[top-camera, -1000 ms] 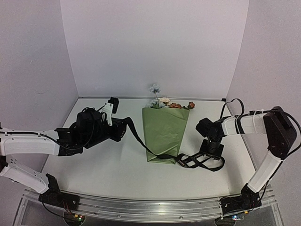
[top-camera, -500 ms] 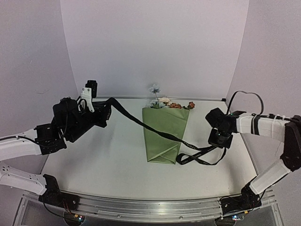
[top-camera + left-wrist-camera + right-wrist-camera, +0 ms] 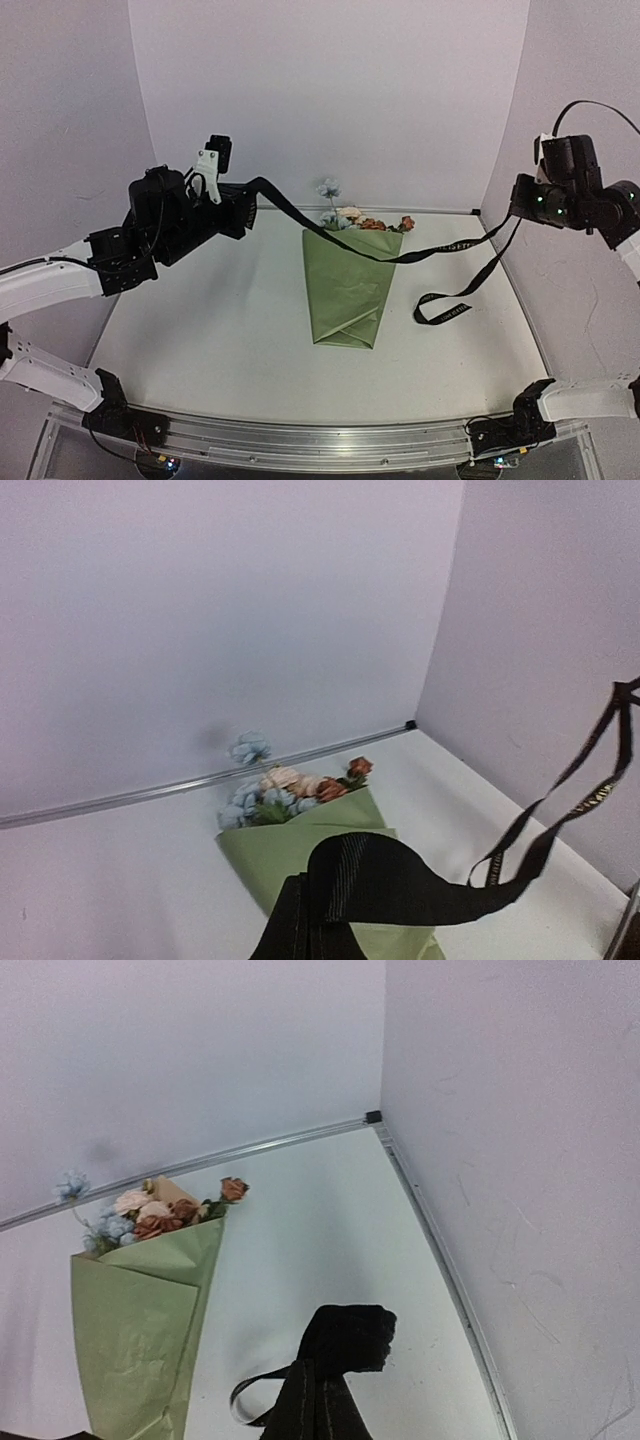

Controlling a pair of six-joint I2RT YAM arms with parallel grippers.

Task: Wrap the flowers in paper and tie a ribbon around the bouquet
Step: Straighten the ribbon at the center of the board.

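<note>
The light is soft and even, with a pale lilac tint on the walls (image 3: 80, 120). The tabletop (image 3: 200, 330) is bright, without glare. In the wrist views a faint grey shadow lies on the back wall (image 3: 200, 630) behind the bouquet (image 3: 265, 845). The ribbon (image 3: 400, 885) close to the lens is dark and blurred. In the top view the front rail (image 3: 320, 440) bends from lens distortion.

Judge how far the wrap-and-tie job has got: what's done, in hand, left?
Done: the flowers sit wrapped in a paper cone. In hand: the left gripper and right gripper are each shut on the ribbon, stretching it in the air over the cone. Left: looping it round the bouquet and tying; no knot shows.
</note>
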